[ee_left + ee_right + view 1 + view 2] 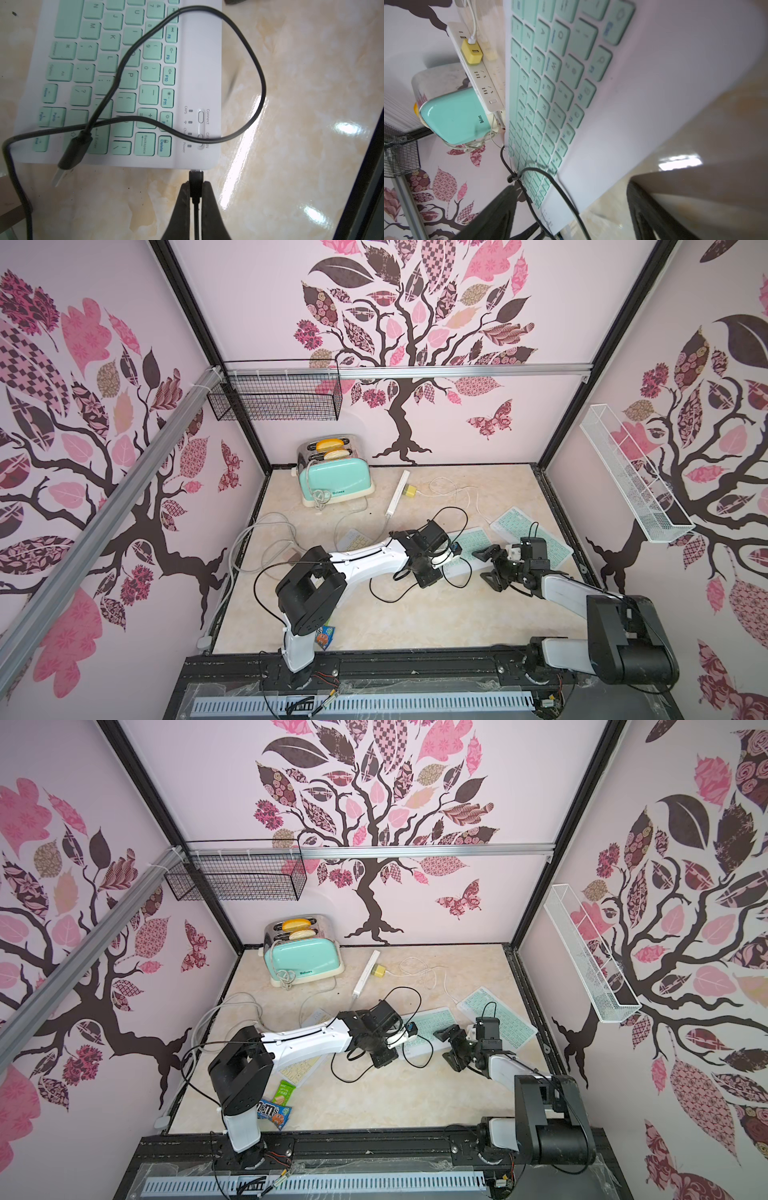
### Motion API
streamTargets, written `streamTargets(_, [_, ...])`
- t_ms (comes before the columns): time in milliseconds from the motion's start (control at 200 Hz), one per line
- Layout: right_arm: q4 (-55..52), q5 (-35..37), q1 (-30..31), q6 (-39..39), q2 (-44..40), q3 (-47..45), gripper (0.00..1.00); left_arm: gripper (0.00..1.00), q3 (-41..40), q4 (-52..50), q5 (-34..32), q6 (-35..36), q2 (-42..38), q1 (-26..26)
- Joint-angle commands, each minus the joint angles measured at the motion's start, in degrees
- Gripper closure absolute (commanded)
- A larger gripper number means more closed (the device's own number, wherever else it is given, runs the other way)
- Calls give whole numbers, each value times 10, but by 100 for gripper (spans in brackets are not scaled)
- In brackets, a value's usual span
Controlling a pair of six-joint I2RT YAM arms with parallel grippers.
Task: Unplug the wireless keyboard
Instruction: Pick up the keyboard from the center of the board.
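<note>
- Upper left of the floor in a top view: a mint toaster (pixel 334 477), with a power strip (pixel 397 493) just right of it.
- Centre: the left gripper (pixel 195 184), pinched tight on the black plug (pixel 195 176) at the keyboard (pixel 199 62) edge.
- The keyboard lies flat, centre-right of the top views, 1 black cable (pixel 264 89) looped over its keys.
- Right: the right gripper (pixel 489 566), jaws wide apart, near the keyboard's end, gripping nothing.
</note>
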Motion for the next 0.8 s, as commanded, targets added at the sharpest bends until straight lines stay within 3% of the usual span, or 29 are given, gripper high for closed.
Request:
streamTargets(0, [128, 13, -1, 105, 33, -40, 17, 100, 13, -3, 8, -5, -18, -3])
streamTargets(370, [249, 72, 15, 171, 66, -65, 32, 100, 22, 0, 33, -40, -21, -3])
streamTargets(795, [410, 121, 44, 197, 106, -79, 61, 100, 15, 56, 109, -136, -24, -3])
